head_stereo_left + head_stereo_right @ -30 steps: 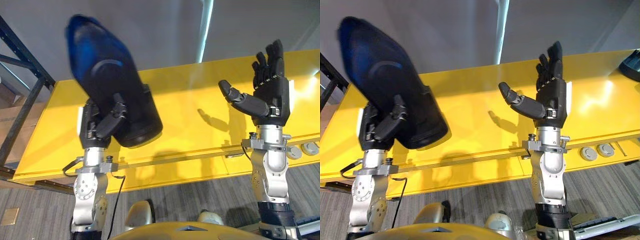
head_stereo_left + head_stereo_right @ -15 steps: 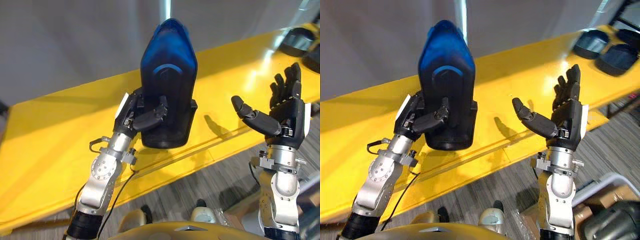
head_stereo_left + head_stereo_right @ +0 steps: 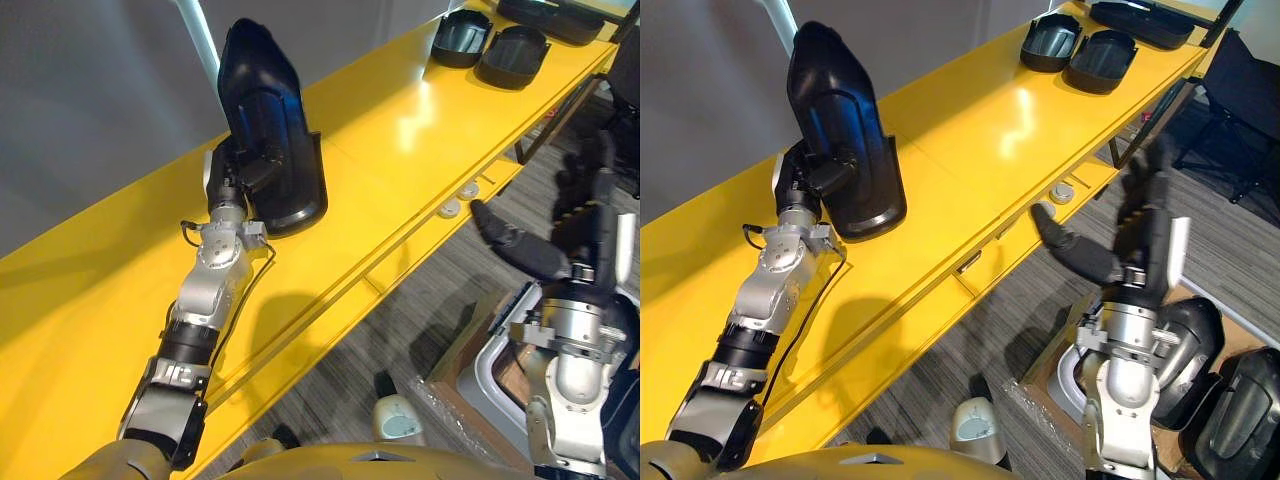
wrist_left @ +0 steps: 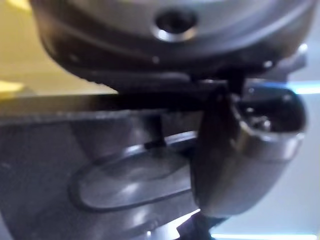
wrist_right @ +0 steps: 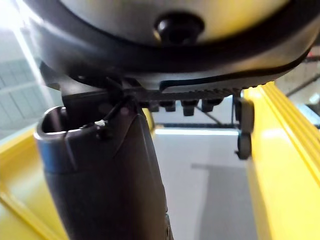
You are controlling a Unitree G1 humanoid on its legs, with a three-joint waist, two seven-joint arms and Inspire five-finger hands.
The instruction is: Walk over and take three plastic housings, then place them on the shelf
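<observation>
Long glossy yellow table (image 3: 970,140) lies under the raised left hand (image 3: 800,178), curled round an upright dark plastic housing (image 3: 840,120). The right hand (image 3: 1148,240) hangs splayed and empty beyond the table's front edge, over grey carpet (image 3: 970,330).

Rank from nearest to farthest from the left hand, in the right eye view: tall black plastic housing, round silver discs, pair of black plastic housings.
1. Tall black plastic housing: held in the left hand.
2. Round silver discs: yellow table's front edge.
3. Pair of black plastic housings: table's far end.
</observation>
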